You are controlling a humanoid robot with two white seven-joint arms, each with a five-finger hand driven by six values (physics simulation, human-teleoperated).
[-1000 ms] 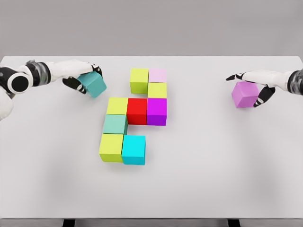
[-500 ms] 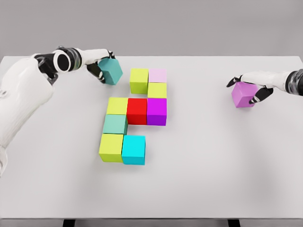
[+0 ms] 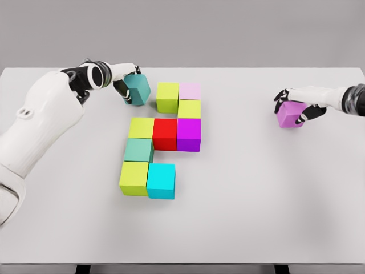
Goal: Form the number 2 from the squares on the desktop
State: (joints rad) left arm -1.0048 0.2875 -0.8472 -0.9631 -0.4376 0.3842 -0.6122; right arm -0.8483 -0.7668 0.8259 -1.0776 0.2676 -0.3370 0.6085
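Left robot hand point(image 3: 126, 84) grips a teal cube point(image 3: 138, 88) at the far left of the block group, and its fingers show at the cube's top edge, with the dark thumb along its left side. Its white arm sweeps in from the lower left with the elbow bent and the forearm reaching toward the far side of the worktop point(image 3: 256, 200). The teal cube sits just beside a lime cube point(image 3: 167, 97), though contact cannot be made out. Next come a pale pink cube point(image 3: 190, 91), a red cube point(image 3: 165, 134), a purple cube point(image 3: 189, 135) and a cyan cube point(image 3: 161, 180). Far right, well apart, the right robot hand point(image 3: 296, 105) curls over a violet cube point(image 3: 290, 114); its arm is cut off at the picture edge.
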